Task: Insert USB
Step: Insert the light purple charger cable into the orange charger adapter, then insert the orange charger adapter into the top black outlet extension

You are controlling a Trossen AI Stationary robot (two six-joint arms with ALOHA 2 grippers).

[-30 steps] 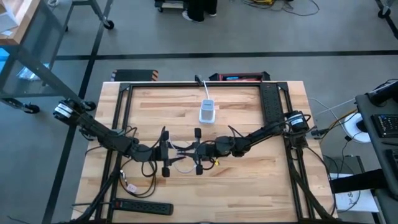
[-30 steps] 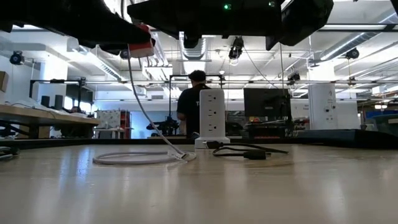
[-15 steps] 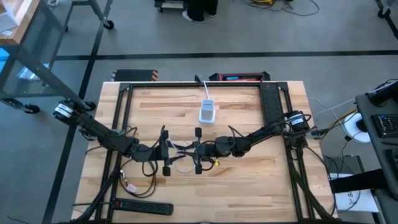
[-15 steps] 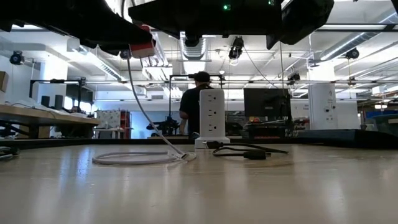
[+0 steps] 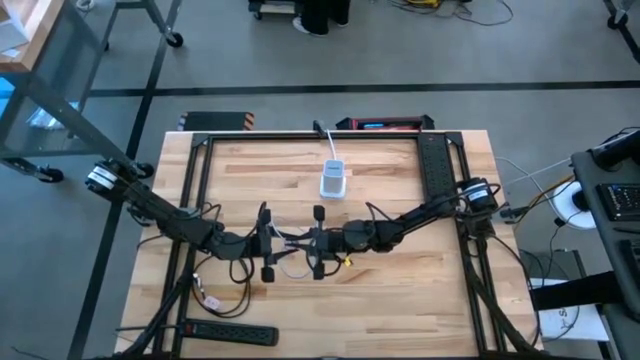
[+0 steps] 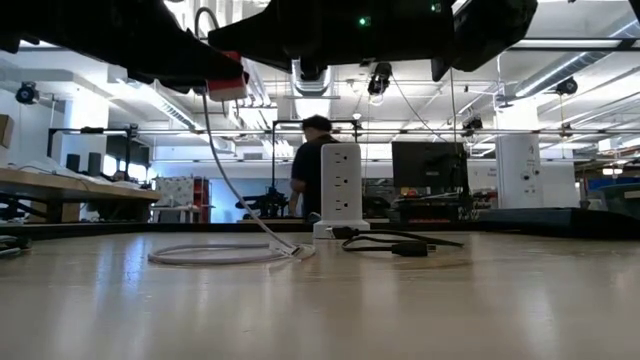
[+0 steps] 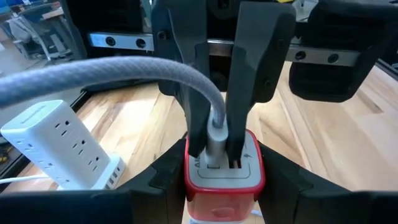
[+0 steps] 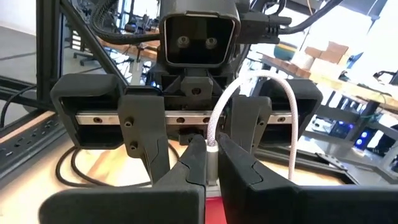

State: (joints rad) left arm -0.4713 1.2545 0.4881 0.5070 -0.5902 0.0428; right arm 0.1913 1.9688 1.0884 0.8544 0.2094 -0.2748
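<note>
High view: both arms meet above the wooden worktop (image 5: 400, 280), near the white power tower (image 5: 333, 180). Left pincer (image 7: 221, 186) grasps the red charger block (image 7: 224, 180); right pincer (image 8: 208, 165) is clenched on the USB plug (image 7: 214, 140), seated in the block.

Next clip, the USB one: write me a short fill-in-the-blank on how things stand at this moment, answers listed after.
1. The left gripper holds a small ____ charger block.
2. The right gripper is shut on the plug of the ____ cable.
3. The white power tower stands ____ on the table.
4. In the low view, a person stands ____ the power tower.

Answers: red; grey braided; upright; behind
</note>
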